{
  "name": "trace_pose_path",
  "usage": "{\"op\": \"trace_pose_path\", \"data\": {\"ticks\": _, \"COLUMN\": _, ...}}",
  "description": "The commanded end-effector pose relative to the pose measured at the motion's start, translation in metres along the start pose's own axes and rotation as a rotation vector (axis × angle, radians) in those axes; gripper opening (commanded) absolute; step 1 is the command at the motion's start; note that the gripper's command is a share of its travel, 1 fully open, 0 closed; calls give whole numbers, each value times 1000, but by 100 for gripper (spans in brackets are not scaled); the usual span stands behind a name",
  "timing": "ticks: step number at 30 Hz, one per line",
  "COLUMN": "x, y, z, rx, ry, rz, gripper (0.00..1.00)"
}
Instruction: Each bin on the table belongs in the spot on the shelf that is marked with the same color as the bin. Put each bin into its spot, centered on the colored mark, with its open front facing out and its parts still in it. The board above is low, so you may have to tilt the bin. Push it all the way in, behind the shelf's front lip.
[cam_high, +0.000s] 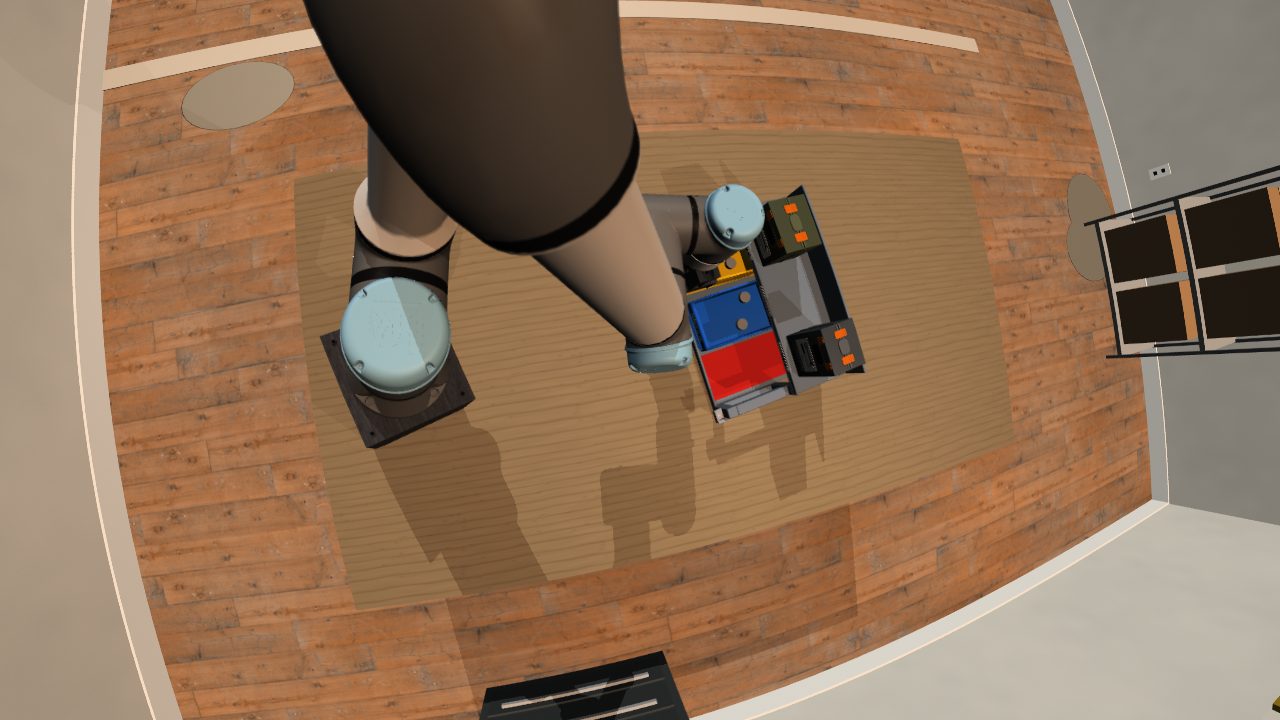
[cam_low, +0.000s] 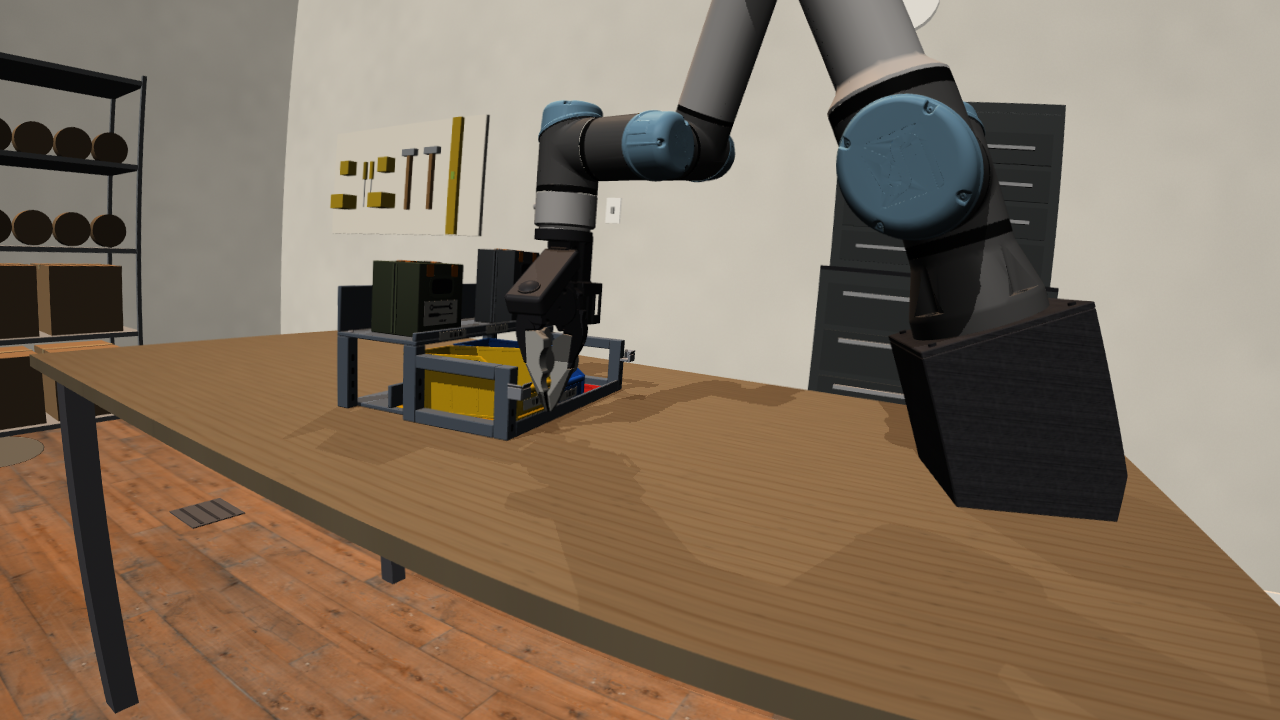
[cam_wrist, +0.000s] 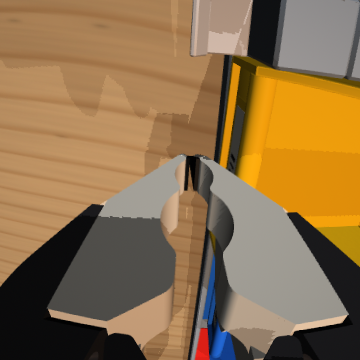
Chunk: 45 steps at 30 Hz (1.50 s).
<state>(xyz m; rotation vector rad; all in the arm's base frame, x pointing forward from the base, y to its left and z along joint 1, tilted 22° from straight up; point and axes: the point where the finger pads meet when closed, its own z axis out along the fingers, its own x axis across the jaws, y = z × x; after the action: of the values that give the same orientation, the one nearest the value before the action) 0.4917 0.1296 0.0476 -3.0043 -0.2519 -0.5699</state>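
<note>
Closed and holding nothing, the gripper (cam_low: 549, 408) (cam_wrist: 189, 158) hovered at the yellow bin's (cam_low: 459, 394) (cam_wrist: 305, 125) front, mid-counter; an off-centre push risked skewing it.

1. The shelf (cam_high: 796, 284) (cam_low: 414, 394) (cam_wrist: 317, 37) stands on the tabletop (cam_high: 921, 268) (cam_low: 716, 465) (cam_wrist: 75, 125), its front facing the arm's pedestal (cam_high: 371, 438) (cam_low: 1029, 429).
2. In the shelf's lower front, seen from the pedestal: left bin (cam_high: 748, 266) (cam_low: 458, 394) (cam_wrist: 310, 115), middle bin (cam_high: 713, 320) (cam_low: 575, 379) (cam_wrist: 222, 347), right bin (cam_high: 742, 362) (cam_low: 590, 388) (cam_wrist: 200, 345).
3. Two parts (cam_high: 744, 297) lie in the middle bin.
4. On the shelf's upper board, behind the bins: left case (cam_high: 796, 228) (cam_low: 416, 295), right case (cam_high: 832, 349) (cam_low: 494, 286).
5. The hand (cam_low: 549, 407) (cam_wrist: 189, 158) is at the shelf's front edge, beside the left bin.
</note>
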Motion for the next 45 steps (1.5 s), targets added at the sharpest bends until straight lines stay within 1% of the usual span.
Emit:
{"op": "trace_pose_path", "data": {"ticks": 1, "x": 2, "y": 0, "z": 0, "rx": 0, "ry": 1, "rz": 0, "gripper": 0}}
{"op": "trace_pose_path", "data": {"ticks": 45, "x": 7, "y": 0, "z": 0, "rx": 0, "ry": 1, "rz": 0, "gripper": 0}}
